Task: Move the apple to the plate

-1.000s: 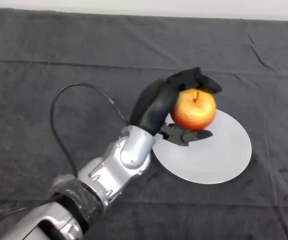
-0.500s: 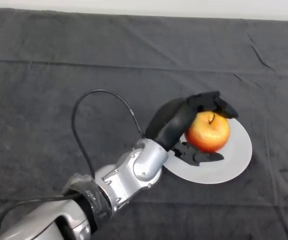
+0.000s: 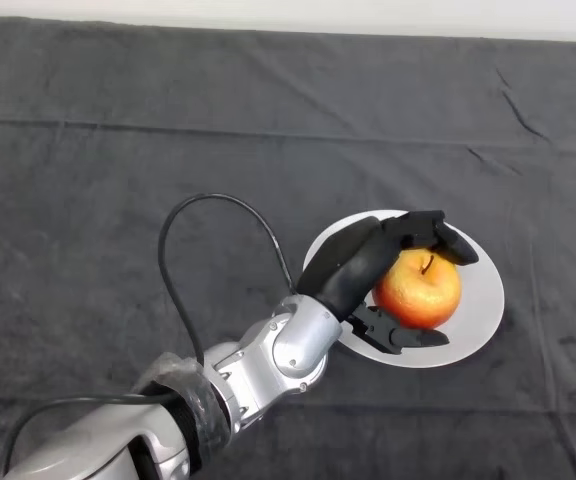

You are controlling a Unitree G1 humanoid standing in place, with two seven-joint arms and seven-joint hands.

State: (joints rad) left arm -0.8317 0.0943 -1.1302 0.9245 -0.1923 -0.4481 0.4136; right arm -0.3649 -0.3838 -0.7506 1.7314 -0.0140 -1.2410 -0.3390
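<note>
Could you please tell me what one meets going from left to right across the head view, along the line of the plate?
Dark cloth → left hand → apple → bare right rim of the plate → dark cloth again.

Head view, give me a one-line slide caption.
Robot hand curled around a red-yellow apple over the white plate on a dark cloth.

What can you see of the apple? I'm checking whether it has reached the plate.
The apple is round, red blending to yellow-orange, glossy, upright with its short dark stem on top. It sits over the middle of the white plate, seemingly on it. The black left hand is curled round it, fingers over its top, thumb under its near side.
</note>
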